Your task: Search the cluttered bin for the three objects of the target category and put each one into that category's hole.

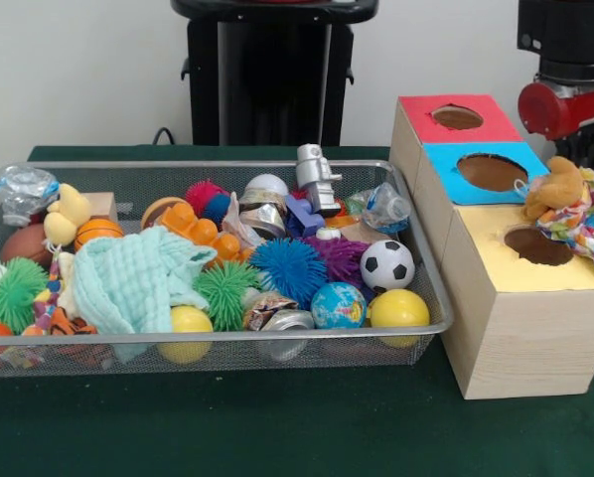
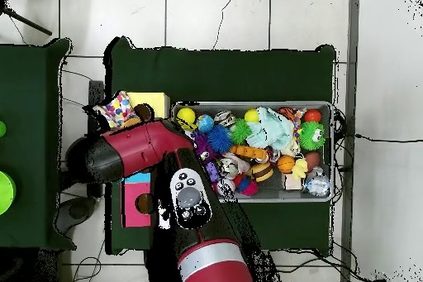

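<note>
Arm bent over boxes (gripper hidden), beside bin.

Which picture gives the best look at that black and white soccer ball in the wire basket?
The front view: the soccer ball sits unobstructed near the basket's right end, just behind a globe ball and a yellow ball. In the overhead view the red robot arm reaches across that end of the basket, and I cannot pick the ball out.
</note>
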Available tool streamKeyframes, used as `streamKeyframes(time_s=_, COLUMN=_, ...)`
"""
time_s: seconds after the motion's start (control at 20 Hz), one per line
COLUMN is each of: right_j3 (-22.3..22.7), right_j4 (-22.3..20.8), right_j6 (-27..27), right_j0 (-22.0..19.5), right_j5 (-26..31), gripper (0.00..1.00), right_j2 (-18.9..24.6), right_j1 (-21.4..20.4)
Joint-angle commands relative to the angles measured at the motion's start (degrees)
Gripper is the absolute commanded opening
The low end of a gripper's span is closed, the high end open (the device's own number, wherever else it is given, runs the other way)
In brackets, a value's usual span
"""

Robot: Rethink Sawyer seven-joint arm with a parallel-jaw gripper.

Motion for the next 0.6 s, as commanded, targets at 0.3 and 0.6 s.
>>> streamKeyframes(time_s=0.3, right_j3=4.50, right_j4=-1.16, right_j6=6.38, right_j0=-3.55, right_j5=-2.03, gripper=0.00, right_j2=-3.73, right_j1=5.43)
streamKeyframes(time_s=0.6, right_j3=7.17, right_j4=-2.46, right_j6=-0.28, right_j0=-7.70, right_j5=1.36, gripper=0.00, right_j2=-1.37, right_j1=1.49)
